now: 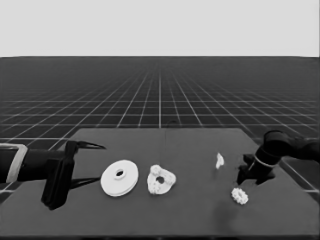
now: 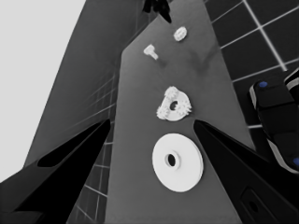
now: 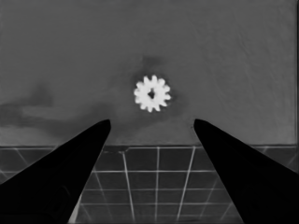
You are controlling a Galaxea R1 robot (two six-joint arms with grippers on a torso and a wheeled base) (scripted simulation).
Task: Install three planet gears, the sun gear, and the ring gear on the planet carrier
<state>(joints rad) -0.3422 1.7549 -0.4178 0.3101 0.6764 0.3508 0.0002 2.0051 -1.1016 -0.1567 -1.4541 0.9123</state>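
White parts lie in a row across the dark worktop (image 1: 165, 220). The larger round part (image 1: 119, 177) sits left of centre, with the smaller round part (image 1: 161, 180) just beside it but apart; three gears (image 2: 174, 105) rest on the smaller one, around its hole. A thin white piece (image 1: 219, 160) lies right of centre, well apart from both. A fourth gear (image 1: 240, 195) lies alone near the worktop's right end, with bare surface all round it. The right end effector (image 1: 241, 181) hangs just above and behind this gear, fingers spread, touching nothing. The left end effector (image 1: 92, 162) waits over the left end, fingers spread, beside the larger round part and holding nothing.

The right wrist view alone shows the lone gear's (image 3: 152, 93) teeth and its nearness to the worktop's edge, the floor grid beyond. The left wrist view alone shows the three seated gears distinctly, and dark machinery (image 2: 275, 116) past the edge.
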